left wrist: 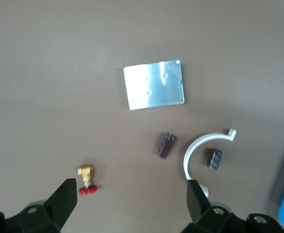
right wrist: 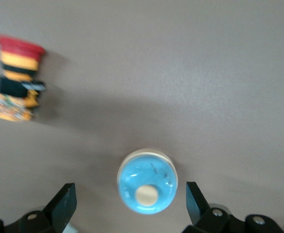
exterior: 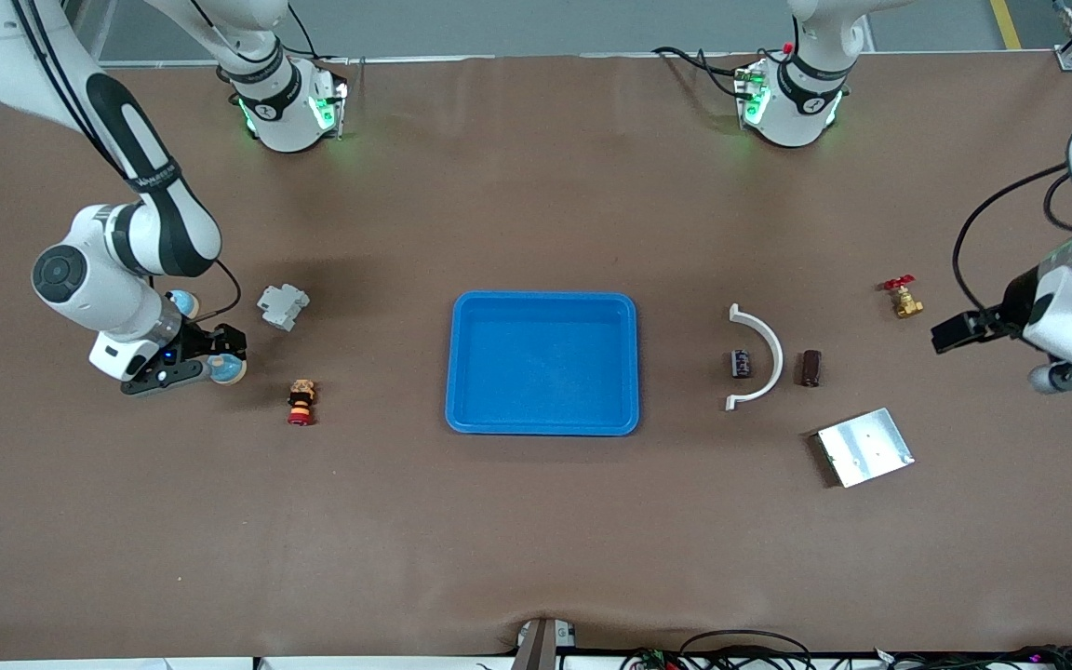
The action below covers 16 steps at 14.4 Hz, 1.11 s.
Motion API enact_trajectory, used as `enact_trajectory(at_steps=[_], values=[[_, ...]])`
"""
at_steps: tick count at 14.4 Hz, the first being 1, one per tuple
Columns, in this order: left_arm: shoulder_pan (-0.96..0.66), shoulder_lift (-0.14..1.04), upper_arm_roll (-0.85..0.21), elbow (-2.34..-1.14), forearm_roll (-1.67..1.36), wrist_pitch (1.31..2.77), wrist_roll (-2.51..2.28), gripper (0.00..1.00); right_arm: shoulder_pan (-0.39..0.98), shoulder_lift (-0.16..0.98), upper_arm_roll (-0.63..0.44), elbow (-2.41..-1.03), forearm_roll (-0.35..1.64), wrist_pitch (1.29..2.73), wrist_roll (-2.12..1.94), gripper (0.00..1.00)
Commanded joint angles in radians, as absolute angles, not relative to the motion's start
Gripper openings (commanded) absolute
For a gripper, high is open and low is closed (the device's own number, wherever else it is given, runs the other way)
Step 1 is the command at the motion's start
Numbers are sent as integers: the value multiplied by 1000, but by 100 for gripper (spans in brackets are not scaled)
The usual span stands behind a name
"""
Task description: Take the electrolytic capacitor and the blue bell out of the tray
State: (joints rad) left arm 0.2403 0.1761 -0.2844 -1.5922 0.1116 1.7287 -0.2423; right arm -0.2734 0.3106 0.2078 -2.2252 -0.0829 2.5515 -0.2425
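Observation:
The bell (exterior: 227, 370) is a light-blue dome with a cream button, on the table toward the right arm's end. In the right wrist view the bell (right wrist: 147, 181) lies between the spread fingers of my right gripper (right wrist: 131, 200), which does not hold it. My right gripper (exterior: 218, 357) is low over it. The capacitor (exterior: 741, 363) is a small dark cylinder inside a white arc; it also shows in the left wrist view (left wrist: 215, 159). My left gripper (exterior: 962, 329) is open and empty over the table at the left arm's end, beside a brass valve (left wrist: 86, 177).
A blue tray (exterior: 462, 409) sits mid-table. Near the bell are a grey block (exterior: 283, 306) and a red-yellow-black stacked part (exterior: 301, 402). Near the capacitor are the white arc (exterior: 764, 349), a brown cylinder (exterior: 810, 368), a metal plate (exterior: 864, 447) and the valve (exterior: 904, 300).

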Motion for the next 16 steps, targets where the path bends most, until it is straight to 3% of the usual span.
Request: enact_trajectory(at_steps=[1, 3, 7, 16], values=[[252, 164, -295, -1514, 86, 1622, -236, 100, -201, 223, 207, -2212, -89, 2453, -74, 100], [252, 163, -296, -1477, 68, 1574, -238, 100, -180, 210, 207, -2134, -89, 2342, -46, 100], [262, 160, -285, -1421, 15, 1499, -241, 100, -169, 221, 206, -1835, -89, 1986, -11, 100], [261, 166, -293, -1411, 37, 1486, -239, 100, -156, 215, 209, -1508, -81, 1668, 144, 100]])
